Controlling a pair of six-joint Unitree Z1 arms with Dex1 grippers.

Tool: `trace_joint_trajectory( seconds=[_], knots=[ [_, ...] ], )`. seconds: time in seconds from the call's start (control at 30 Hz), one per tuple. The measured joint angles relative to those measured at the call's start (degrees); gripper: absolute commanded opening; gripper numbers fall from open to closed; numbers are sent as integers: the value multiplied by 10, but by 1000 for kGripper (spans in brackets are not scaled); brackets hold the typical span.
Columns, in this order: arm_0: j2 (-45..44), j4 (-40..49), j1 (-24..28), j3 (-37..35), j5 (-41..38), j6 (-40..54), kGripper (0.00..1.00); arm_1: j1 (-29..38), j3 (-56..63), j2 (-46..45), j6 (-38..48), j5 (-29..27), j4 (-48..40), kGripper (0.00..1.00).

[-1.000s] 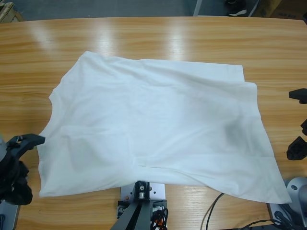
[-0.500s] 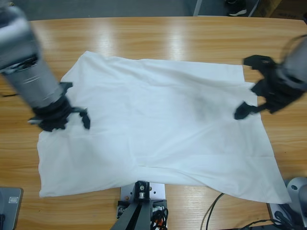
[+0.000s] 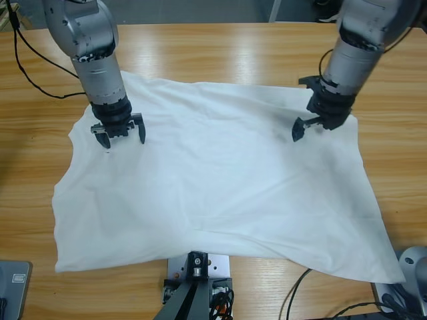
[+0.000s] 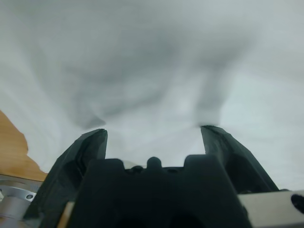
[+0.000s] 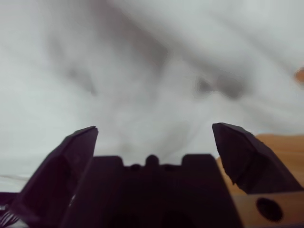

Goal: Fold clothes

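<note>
Both tools [image 3: 121, 133] [image 3: 313, 124] lowered, shirt [image 3: 220, 187] beneath

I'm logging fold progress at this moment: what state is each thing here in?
white shirt: spread flat on the table, unfolded, lightly wrinkled.
left gripper: open, jaws down over the shirt's left part.
right gripper: open, over the shirt's right edge.
table: wooden, bare around the shirt.

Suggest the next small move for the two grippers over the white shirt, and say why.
Probably lower both and close on the fabric. The left gripper and the right gripper are poised with jaws open over opposite sides of the white shirt, which lies spread flat and unfolded on the table; neither holds cloth yet.
</note>
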Motion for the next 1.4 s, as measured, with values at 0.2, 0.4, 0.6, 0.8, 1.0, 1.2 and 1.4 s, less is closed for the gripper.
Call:
trace_joint_trajectory(
  seconds=[0.2, 0.4, 0.6, 0.8, 1.0, 1.2, 1.4],
  knots=[
    [41, 49, 10, -82, 0, 24, 965, -18, -69, 58, -9, -1, 30, 987],
    [68, 82, 20, -144, 0, 32, 964, -27, -138, 99, -11, -4, 65, 987],
    [83, 102, 41, -183, 0, 42, 959, -53, -247, 138, -16, -5, 122, 987],
    [96, 117, 54, -208, 0, 62, 959, -61, -378, 194, -16, -5, 189, 987],
    [99, 122, 52, -223, 19, 73, 959, -66, -413, 182, -16, -35, 232, 982],
    [99, 122, 45, -226, 23, 73, 959, -7, -277, 70, 30, -37, 196, 982],
    [99, 122, 28, -226, 23, 73, 959, 11, -99, 54, 57, -2, 66, 982]
  ],
)
